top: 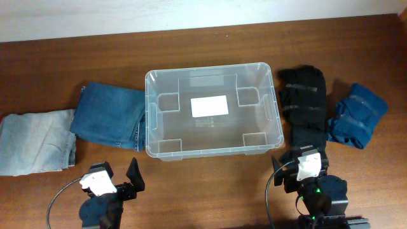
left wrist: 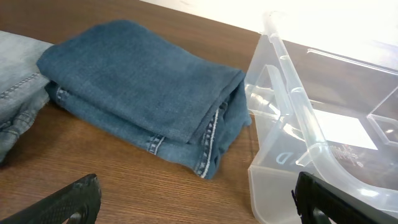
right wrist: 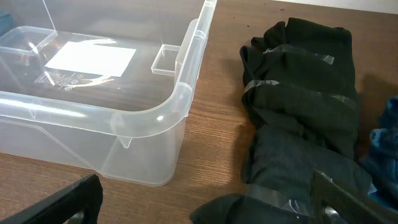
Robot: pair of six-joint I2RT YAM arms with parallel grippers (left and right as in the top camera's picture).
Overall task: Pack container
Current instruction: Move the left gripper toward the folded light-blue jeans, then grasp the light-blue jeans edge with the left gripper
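The clear plastic container (top: 148, 114) stands empty at the table's middle, a white label (top: 209, 105) on its base. My left gripper (top: 117, 173) is open and empty in front of the container's near left corner; in the left wrist view (left wrist: 196, 200) its fingers frame bare wood, with the container's corner (left wrist: 292, 93) on the right. My right gripper (top: 299, 159) is open and empty near the container's near right corner. In the right wrist view (right wrist: 208, 200) the container's rim (right wrist: 186, 81) is to the left and a black garment (right wrist: 305, 93) to the right.
Folded dark blue jeans (top: 108, 114) lie against the container's left side, also in the left wrist view (left wrist: 143, 93). Light blue jeans (top: 35, 140) lie at far left. The black garment (top: 306, 105) and a blue folded garment (top: 357, 114) lie to the right.
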